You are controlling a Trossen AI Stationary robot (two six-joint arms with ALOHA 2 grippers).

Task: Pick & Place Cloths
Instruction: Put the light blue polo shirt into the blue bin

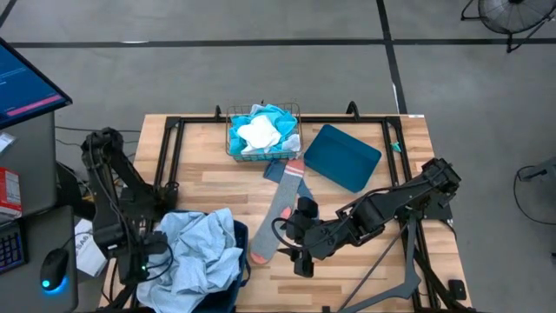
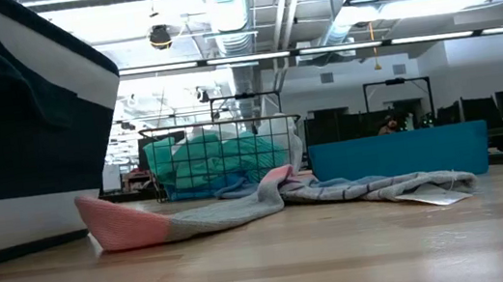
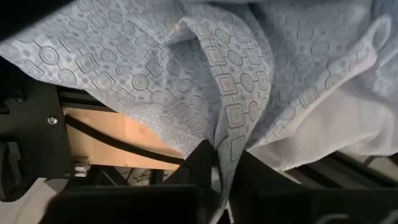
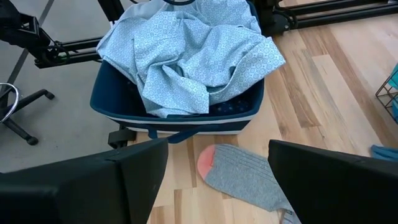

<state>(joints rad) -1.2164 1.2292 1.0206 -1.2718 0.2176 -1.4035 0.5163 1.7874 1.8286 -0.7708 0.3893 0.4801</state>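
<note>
A pale blue patterned cloth (image 1: pixel 201 252) lies heaped in a navy bin (image 1: pixel 238 233) at the table's near left corner and spills over the bin's left rim. My left gripper (image 3: pixel 222 163) is at the heap's left edge (image 1: pixel 149 261), shut on this cloth. A grey sock (image 1: pixel 280 216) with an orange-red tip (image 1: pixel 261 255) lies flat on the wood right of the bin. My right gripper (image 1: pixel 301 259) hovers open just right of the sock's tip. In the right wrist view the sock (image 4: pixel 244 177) shows between the spread fingers, clear of them. My left gripper pinches a raised fold of the pale blue cloth (image 3: pixel 227 138) between its two fingers, coming from above and pointing down. The fold runs up out of the fingers into the heap. The rest of the cloth lies slack on the bin and over its rim.
At the far edge stands a wire basket (image 1: pixel 263 130) holding turquoise and white cloths. A teal bin (image 1: pixel 341 156) lies right of it. A grey-blue cloth (image 1: pixel 278 169) lies in front of the basket. Black frame rails (image 1: pixel 174 152) border the table. Bare wood lies at the near right.
</note>
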